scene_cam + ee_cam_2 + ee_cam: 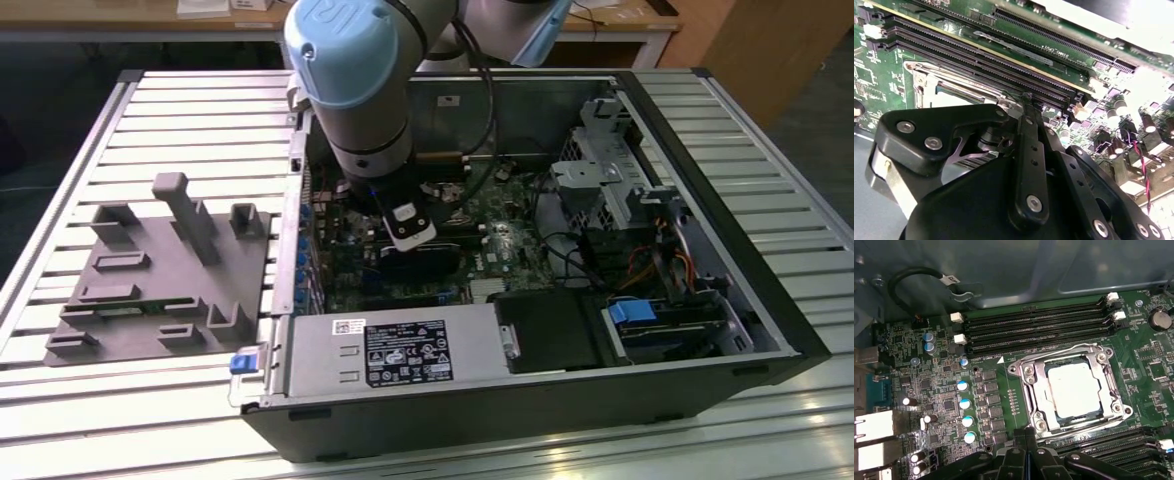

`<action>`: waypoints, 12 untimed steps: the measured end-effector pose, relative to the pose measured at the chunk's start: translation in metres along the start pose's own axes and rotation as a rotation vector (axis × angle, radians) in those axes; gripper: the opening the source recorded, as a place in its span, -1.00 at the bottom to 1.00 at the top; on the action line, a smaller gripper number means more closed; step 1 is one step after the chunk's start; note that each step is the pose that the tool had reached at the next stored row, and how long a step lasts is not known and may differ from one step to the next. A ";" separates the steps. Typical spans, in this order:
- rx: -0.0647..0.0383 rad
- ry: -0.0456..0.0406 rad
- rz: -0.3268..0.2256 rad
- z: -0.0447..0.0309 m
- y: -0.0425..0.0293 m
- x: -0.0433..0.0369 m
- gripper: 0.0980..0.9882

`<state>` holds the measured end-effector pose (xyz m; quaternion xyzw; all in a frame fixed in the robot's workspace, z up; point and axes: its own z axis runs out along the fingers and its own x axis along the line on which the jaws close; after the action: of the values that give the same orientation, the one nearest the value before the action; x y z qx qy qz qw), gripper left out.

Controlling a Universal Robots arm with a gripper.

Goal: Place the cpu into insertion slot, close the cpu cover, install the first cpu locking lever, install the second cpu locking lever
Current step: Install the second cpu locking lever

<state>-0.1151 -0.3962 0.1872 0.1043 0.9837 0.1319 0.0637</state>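
CPU is sitting seated in the slot on the green board in the first wrist view, its pale silver top showing through the cut-out of the cover, which is lying flat around the chip. Long black memory slots are running along the far side of the socket, and another bank is lying on the near side, just ahead of my gripper. My black fingers are pointing at the socket's near edge, pressed close together with no gap that I can make out and nothing between them. In the second wrist view I am looking past my own gripper at the same socket: the cover is showing as a silvery frame, partly hidden behind my linkage, with the memory slots just beyond it. My fingers are meeting at a narrow tip right beside the frame's corner; whether they are touching it I cannot tell. In the exterior view my arm is reaching down into the open computer case lying on a slatted table, my gripper hanging low over the board. A grey fixture is standing on the table at the exterior view's left, apart from the case.
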 end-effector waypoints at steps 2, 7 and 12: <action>0.000 0.0003 0.000 0.0003 0.0004 -0.0009 -0.99; 0.000 -0.0003 0.000 0.0006 0.0017 -0.0012 -0.99; -0.001 -0.0004 0.000 -0.0010 0.0043 -0.0009 -0.99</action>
<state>-0.1135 -0.3926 0.1894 0.1042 0.9837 0.1322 0.0639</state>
